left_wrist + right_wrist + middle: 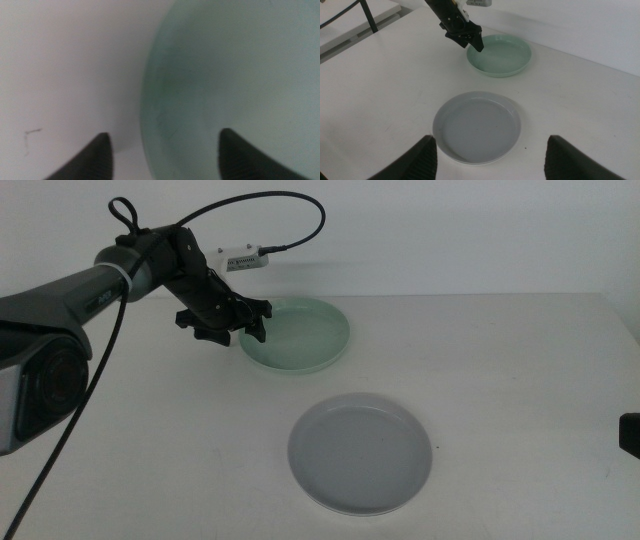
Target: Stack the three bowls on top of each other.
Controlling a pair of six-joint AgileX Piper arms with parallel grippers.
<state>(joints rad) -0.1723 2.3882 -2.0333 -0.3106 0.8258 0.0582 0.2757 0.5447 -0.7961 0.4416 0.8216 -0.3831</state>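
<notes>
The mint green bowl [300, 335] sits at the back of the white table. The grey bowl [360, 452] sits nearer the front, apart from it. No white bowl shows in any view. My left gripper [232, 330] is open at the green bowl's left rim, one jaw outside and one over the inside; the left wrist view shows the rim [150, 100] between the jaws of that gripper [162, 137]. My right gripper [490, 141] is open and empty, waiting at the table's right edge [630, 435], looking over the grey bowl [477, 127] and the green bowl [502, 55].
A black cable loops above the left arm to a small white tag [245, 258] by the back wall. The table's right edge [625, 330] runs near the waiting gripper. In the right wrist view the left gripper [467, 37] shows at the green bowl.
</notes>
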